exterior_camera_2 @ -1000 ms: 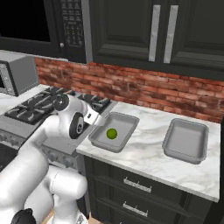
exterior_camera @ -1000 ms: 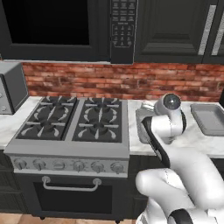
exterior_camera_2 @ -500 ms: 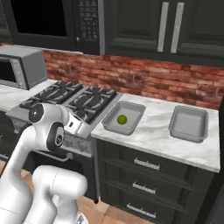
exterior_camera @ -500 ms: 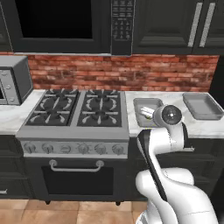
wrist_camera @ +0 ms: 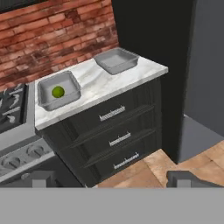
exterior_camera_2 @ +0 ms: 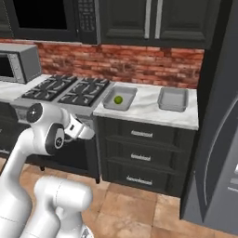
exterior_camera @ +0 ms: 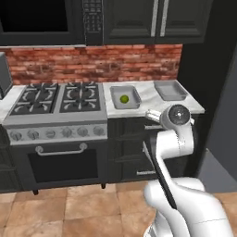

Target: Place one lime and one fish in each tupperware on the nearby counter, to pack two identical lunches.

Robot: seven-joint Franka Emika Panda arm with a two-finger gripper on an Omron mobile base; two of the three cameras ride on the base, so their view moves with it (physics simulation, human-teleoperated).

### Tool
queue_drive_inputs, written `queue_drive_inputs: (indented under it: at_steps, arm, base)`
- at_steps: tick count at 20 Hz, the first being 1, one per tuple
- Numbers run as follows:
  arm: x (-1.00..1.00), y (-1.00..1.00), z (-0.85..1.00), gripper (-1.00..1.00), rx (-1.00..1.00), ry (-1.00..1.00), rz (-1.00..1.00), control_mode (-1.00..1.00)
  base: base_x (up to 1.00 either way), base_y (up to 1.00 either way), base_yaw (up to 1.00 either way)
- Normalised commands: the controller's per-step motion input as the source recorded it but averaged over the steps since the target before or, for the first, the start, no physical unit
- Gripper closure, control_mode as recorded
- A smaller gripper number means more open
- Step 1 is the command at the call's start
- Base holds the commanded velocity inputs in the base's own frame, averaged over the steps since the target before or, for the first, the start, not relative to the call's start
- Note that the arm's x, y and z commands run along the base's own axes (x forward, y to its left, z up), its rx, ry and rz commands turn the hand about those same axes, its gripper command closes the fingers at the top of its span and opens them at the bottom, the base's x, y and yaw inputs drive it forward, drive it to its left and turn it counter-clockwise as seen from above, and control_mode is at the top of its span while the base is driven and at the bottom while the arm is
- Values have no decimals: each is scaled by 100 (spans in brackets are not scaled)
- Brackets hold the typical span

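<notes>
Standing at the far right, reaching floor to ceiling: a dark fridge (exterior_camera_2: pixel 218 139). Running along the back wall: red brick backsplash (exterior_camera: pixel 92 65), under black upper cabinets (exterior_camera_2: pixel 153 21) and a black microwave (exterior_camera: pixel 37 21). Sitting left of the counter: a gas stove (exterior_camera: pixel 55 99) with black grates, silver knobs and an oven door with bar handle. Showing at the far left edge of the right base view: a grey toaster oven (exterior_camera_2: pixel 18 62).

Lying between stove and fridge: the counter (exterior_camera_2: pixel 144 108), white-grey marble, over black drawers (exterior_camera_2: pixel 139 153) with silver handles. Resting on the counter, well apart from each other: two grey tupperware trays. Sitting nearer the stove: the left tupperware (exterior_camera_2: pixel 120 98), holding one lime (exterior_camera_2: pixel 118 99) near its middle. Sitting nearer the fridge: the right tupperware (exterior_camera_2: pixel 173 99), showing bare grey inside. Appearing likewise from the hand camera: left tupperware (wrist_camera: pixel 59 90) with lime (wrist_camera: pixel 57 92), right tupperware (wrist_camera: pixel 116 60) farther along the marble (wrist_camera: pixel 96 83).

Hanging low in front of the drawers, well short of the counter and over tan floor tiles (exterior_camera_2: pixel 135 209): the white arm, elbow folded. Pointing toward the counter: the gripper (wrist_camera: pixel 109 179), fingertips (wrist_camera: pixel 186 178) spread wide apart, gripping nothing.
</notes>
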Motion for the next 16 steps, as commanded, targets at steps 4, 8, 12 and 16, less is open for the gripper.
queue_drive_inputs:
  at_steps: [4,8,12,16]
  arm:
    - [0,0,0,-100,0,0,0,100]
    - [0,0,0,-100,0,0,0,100]
    - [0,0,0,-100,0,0,0,100]
    - [0,0,0,-100,0,0,0,100]
  base:
    - [-100,-34,-24]
    - [-100,-51,-25]
    - [-100,-94,-22]
    - [-55,-100,-4]
